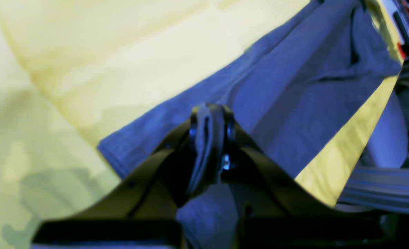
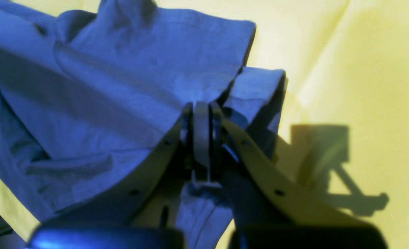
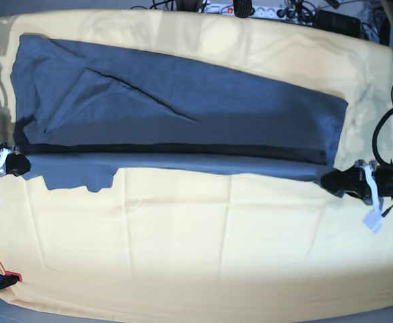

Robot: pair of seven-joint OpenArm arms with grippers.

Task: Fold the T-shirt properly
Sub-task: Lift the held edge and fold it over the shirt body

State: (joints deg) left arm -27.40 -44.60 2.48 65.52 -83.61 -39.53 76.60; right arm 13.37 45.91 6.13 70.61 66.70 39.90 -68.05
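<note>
T-shirt [image 3: 183,108] spread across surface [image 3: 203,249] toward 12 o'clock, near edge lifted. Left pincer [image 1: 209,119] clenched on hem at 3 o'clock, right pincer [image 2: 201,114] on fabric at 9. Equal height and tension advised so fold lands straight.

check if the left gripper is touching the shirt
Touching: the left wrist view shows the left gripper fingers pinched shut on a fold of the shirt.

Pale yellow tablecloth [image 3: 196,235] with faint fold creases covers the whole table. Power strip [image 3: 247,10] and tangled dark cables [image 3: 311,13] lie beyond its far edge. Bright overhead light casts sharp shadows.
</note>
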